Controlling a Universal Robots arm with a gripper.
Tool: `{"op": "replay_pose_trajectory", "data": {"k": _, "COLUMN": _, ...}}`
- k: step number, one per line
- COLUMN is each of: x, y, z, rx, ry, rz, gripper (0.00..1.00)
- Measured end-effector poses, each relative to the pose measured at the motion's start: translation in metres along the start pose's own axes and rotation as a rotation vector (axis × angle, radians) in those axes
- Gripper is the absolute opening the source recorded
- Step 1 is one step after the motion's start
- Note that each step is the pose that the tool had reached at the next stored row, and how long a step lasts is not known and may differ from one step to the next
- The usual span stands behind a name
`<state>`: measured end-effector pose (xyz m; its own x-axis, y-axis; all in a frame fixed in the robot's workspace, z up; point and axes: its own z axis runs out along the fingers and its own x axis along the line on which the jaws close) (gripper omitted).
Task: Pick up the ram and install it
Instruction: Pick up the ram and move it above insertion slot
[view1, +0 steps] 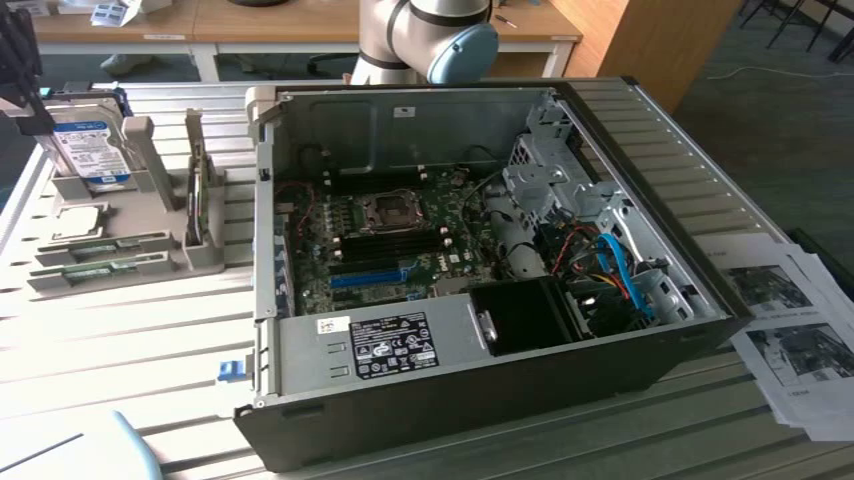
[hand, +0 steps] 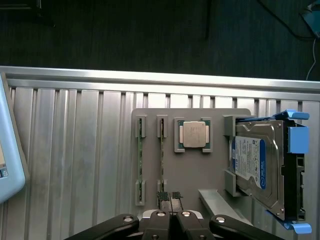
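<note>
While exterior view shows the case (view1: 507, 400), wrist view shows pincer (hand: 170, 196) clenched near ram (hand: 162, 159).

A grey holder (hand: 200, 172) carries a hard drive (hand: 255, 165) and what looks like a processor (hand: 194, 135).

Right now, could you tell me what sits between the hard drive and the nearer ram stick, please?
In the wrist view, a square silver processor sits in its recess between the ram stick and the hard drive.
</note>
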<state>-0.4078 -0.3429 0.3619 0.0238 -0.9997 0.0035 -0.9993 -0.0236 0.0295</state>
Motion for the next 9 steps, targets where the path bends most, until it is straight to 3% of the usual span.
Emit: {"op": "replay_pose_trajectory", "data": {"k": 9, "x": 0.0000, "y": -0.0003, "z": 0.0096, "rx": 0.0000, "ry": 0.0001, "rz": 0.000, "gripper": 0.09}}
